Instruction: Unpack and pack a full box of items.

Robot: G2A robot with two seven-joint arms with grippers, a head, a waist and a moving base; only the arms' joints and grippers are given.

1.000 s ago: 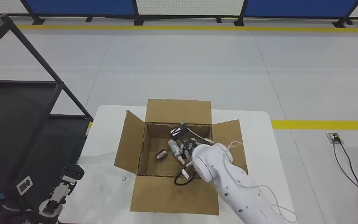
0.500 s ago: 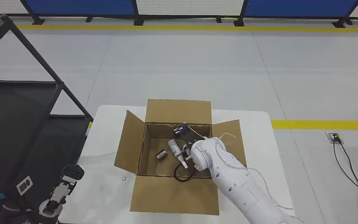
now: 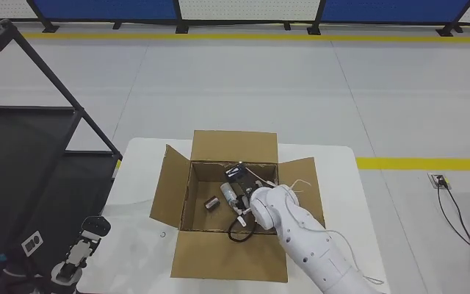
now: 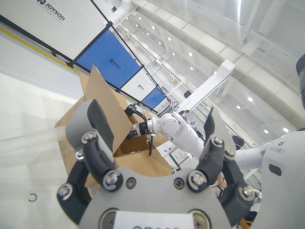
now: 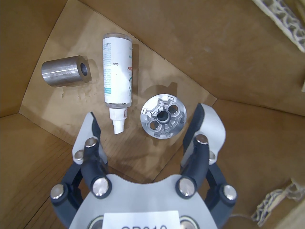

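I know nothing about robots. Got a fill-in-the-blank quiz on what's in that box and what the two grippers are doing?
1. The right gripper hangs inside the cardboard box with its fingers ___.
2. The white spray bottle lies on its ___.
3. It lies ___ the metal cylinder and the round metal disc.
4. The left gripper, also open, holds ___.

Missing words: open; side; between; nothing.

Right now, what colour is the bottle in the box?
The bottle is white, best seen in right wrist view.
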